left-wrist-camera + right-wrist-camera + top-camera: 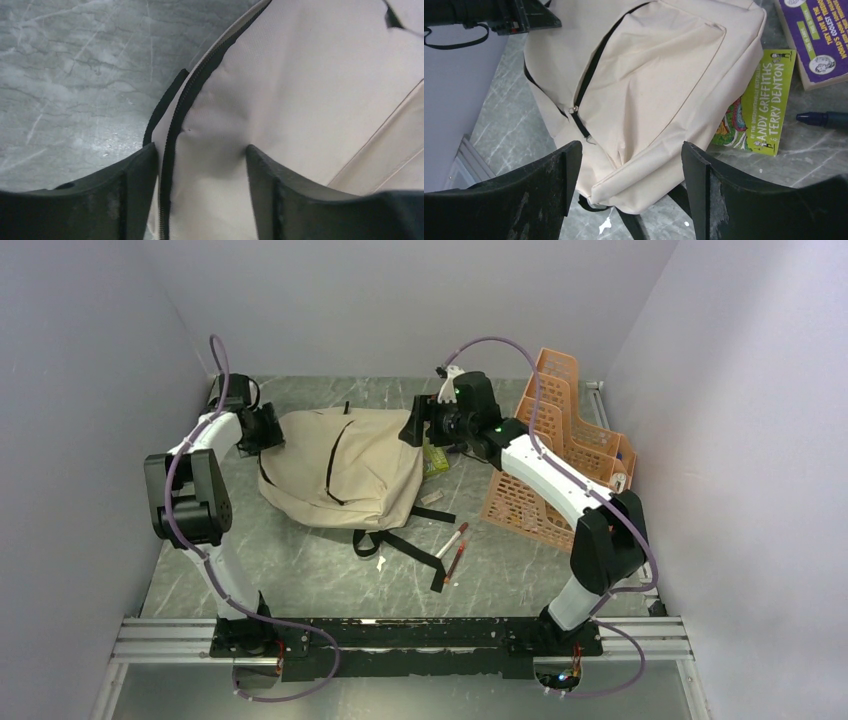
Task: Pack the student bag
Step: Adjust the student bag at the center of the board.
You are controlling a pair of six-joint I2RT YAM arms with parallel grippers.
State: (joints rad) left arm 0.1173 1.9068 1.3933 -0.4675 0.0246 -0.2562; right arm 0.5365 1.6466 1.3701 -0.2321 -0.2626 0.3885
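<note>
The student bag is lying flat on the table, a little left of the middle, with its black straps trailing toward the arms. As far as I can see, nothing is packed yet.

The left hand is sitting at the bag's left edge. Its fingers are spread wide and straddling the beige cloth beside the black zipper, which looks shut along the stretch I can see. It is gripping nothing; the cloth is only puckering between the fingers.

The right hand is hovering over the bag's other side, also wide open and empty. The front pocket's zipper pull is lying below and ahead of it. A green book is lying just beside the bag, one edge hidden by the cloth. A purple book and a blue marker are close by. The orange organizer is standing off to the right.

Here is what is worrying me:

- **Loose cloth:** if the left hand closes here, it is likely to pinch a soft fold, not the zipper, and the fold may slip free.
- **Sliding bag:** a pull on the limp bag may drag the whole thing along the smooth table instead of opening it.
- **Covered book:** a slide to the right would cover more of the green book and make it harder to grasp.
- **Small pull:** it is an easy thing for wide fingers to miss.
- **Straps:** they could snag a low-moving arm.
</note>
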